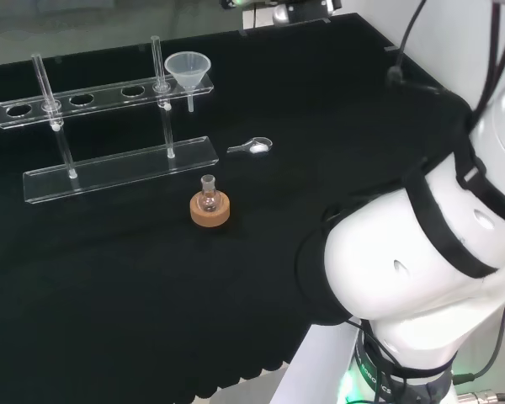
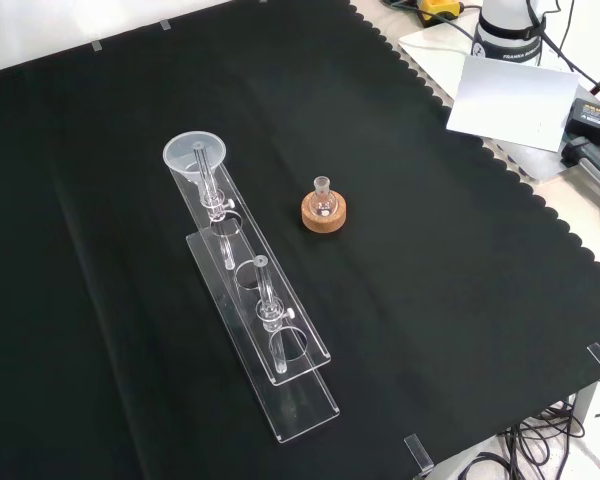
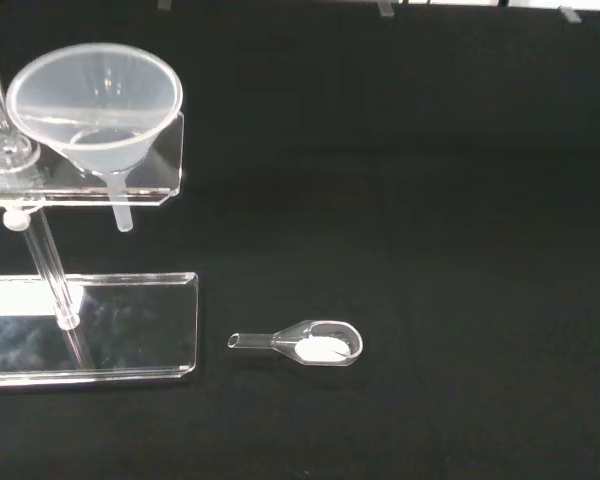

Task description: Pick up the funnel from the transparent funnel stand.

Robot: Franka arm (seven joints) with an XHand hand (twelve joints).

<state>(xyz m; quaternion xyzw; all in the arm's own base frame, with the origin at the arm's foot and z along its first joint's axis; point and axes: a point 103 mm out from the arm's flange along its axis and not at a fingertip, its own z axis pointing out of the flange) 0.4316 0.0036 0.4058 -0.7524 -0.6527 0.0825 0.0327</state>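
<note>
One funnel [image 1: 188, 71] sits in the clear stand [image 1: 109, 94]; whether the hand's grasp is apart or together, I cannot tell.

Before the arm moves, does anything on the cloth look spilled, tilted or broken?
Nothing stands out. The funnel sits upright in the end hole of the transparent stand, and the small flask stands straight on its cork ring. The little glass scoop lies on the cloth with its white powder inside it.
</note>
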